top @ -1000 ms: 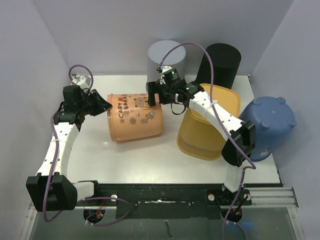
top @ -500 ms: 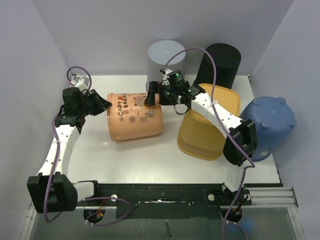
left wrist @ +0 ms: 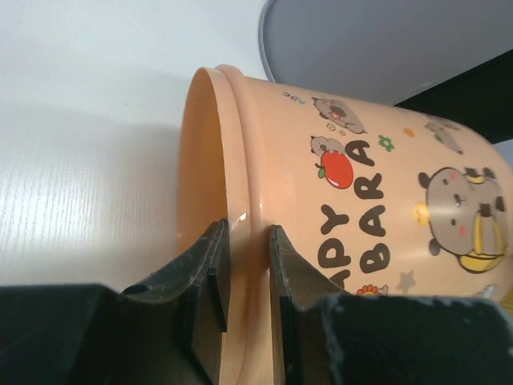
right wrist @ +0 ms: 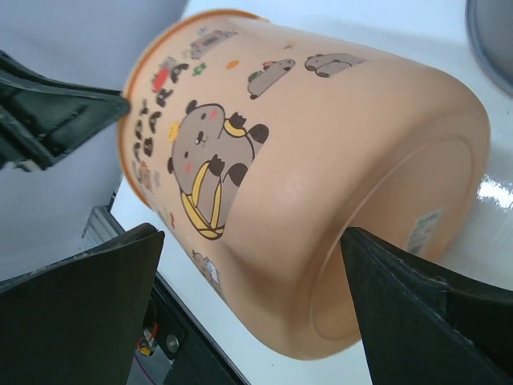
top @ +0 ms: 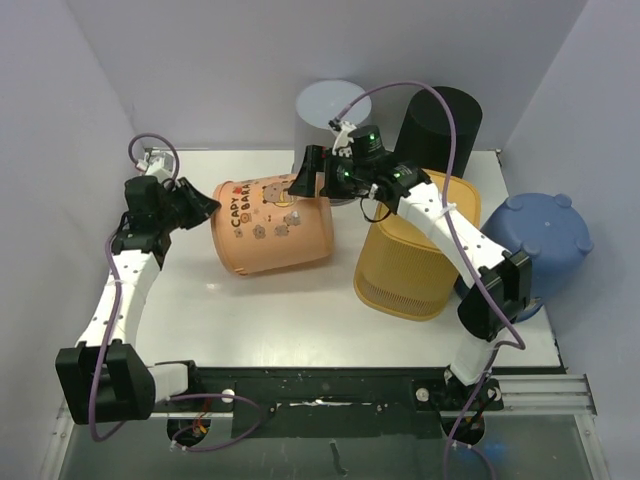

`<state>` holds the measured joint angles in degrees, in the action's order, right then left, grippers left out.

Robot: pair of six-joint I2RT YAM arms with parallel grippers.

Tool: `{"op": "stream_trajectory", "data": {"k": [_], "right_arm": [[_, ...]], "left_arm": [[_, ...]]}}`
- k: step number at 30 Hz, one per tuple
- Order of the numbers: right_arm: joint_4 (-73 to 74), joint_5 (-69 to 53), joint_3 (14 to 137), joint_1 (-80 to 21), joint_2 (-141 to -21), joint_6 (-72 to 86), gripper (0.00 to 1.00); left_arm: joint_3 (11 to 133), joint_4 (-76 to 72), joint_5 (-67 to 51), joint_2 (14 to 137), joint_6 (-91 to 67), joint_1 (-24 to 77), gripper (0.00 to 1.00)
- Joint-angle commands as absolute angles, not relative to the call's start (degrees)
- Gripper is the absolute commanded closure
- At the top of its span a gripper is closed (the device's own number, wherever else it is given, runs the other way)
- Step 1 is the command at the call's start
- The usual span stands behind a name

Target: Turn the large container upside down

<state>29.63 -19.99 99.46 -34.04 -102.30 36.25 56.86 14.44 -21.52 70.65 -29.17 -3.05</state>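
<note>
at its rim, the left tool pinches the container.

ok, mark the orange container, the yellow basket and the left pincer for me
orange container (top: 275,235), top external view, on its printed side wall.
yellow basket (top: 400,275), top external view, on its outer side wall.
left pincer (left wrist: 245,241), left wrist view, midway between fingertips, astride the rim.

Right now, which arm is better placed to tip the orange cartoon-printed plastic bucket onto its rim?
Probably the left. The left gripper is shut on the rim of the orange plastic bucket, so it can twist it over; the right gripper is open around the base.
</note>
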Motion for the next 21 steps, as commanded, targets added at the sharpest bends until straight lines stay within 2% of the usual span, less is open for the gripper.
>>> {"op": "stream_trajectory", "data": {"k": [1, 21], "right_arm": [[21.5, -28.7, 107.3, -37.3, -96.7, 36.9, 0.02], [25.8, -26.8, 112.4, -41.0, -101.4, 33.0, 0.02]], "left_arm": [[54.2, 22.4, -21.3, 74.9, -29.2, 2.9, 1.0], [54.5, 21.1, -20.8, 75.1, -30.4, 5.2, 1.0]]}}
